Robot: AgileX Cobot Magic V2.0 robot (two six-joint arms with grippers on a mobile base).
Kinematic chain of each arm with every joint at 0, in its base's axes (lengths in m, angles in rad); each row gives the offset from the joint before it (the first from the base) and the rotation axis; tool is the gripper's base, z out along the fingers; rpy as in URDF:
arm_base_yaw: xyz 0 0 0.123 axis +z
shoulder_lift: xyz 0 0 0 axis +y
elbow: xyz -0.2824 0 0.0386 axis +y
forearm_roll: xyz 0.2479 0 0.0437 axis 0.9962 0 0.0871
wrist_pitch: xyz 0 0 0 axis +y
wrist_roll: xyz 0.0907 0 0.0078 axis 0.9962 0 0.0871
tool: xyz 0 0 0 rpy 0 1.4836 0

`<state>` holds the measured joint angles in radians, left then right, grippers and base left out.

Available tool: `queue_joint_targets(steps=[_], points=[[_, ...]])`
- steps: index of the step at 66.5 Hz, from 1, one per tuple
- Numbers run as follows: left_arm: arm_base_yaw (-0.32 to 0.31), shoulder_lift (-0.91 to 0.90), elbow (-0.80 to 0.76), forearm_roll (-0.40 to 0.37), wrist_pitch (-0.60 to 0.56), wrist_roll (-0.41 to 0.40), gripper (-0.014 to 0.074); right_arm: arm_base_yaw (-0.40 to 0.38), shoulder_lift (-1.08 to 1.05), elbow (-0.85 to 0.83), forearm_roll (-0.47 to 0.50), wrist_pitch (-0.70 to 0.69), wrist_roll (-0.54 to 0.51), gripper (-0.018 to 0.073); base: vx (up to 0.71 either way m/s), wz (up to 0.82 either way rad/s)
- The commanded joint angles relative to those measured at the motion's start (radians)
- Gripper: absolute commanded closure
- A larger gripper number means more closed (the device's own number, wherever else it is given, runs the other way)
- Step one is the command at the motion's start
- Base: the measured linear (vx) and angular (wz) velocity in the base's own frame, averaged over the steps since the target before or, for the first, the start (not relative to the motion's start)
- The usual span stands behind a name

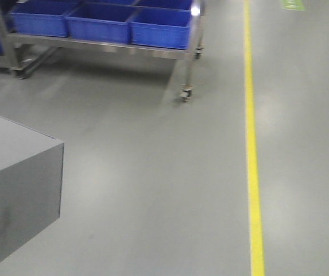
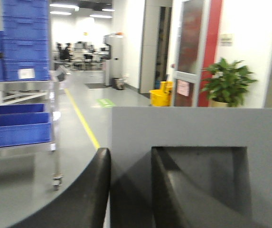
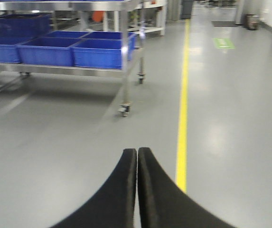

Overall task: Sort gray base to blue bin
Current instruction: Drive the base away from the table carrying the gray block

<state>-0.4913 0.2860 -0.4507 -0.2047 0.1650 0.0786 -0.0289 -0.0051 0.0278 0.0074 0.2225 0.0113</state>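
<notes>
The gray base (image 1: 15,190) is a matte gray cube held above the floor at the lower left of the front view. In the left wrist view the gray base (image 2: 192,128) fills the right half, with its square recess facing the camera. My left gripper (image 2: 130,159) is shut on the base's left wall, one finger outside and one inside the recess. My right gripper (image 3: 136,152) is shut and empty above the bare floor. Several open blue bins (image 1: 158,26) sit side by side on a cart shelf ahead. I cannot tell which one is the blue bin of the task.
The metal cart (image 1: 186,92) stands on castors at the back left and also shows in the right wrist view (image 3: 124,109). A yellow floor line (image 1: 251,149) runs along the right. Stacked blue crates, one with a pale card (image 2: 26,72), stand at the left.
</notes>
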Motion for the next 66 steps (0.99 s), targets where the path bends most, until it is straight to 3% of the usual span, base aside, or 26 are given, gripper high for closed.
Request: queue_joint_targets(steps=[1,25,66], points=[[-0.003,0.006,-0.028,-0.015,-0.102,-0.009,0.0594,-0.002,0.018,0.002,-0.007,-0.072,-0.011,0.0564,0.05,-0.62],[-0.003,0.006,-0.028,-0.015,-0.102,-0.009,0.0594,-0.002,0.018,0.002,-0.007,-0.072,-0.011,0.0564,0.05,-0.47],[-0.003,0.006,-0.028,-0.015,-0.102,-0.009,0.0594,-0.002,0.018,0.002,-0.007,-0.072,-0.011,0.0564,0.14,-0.05]])
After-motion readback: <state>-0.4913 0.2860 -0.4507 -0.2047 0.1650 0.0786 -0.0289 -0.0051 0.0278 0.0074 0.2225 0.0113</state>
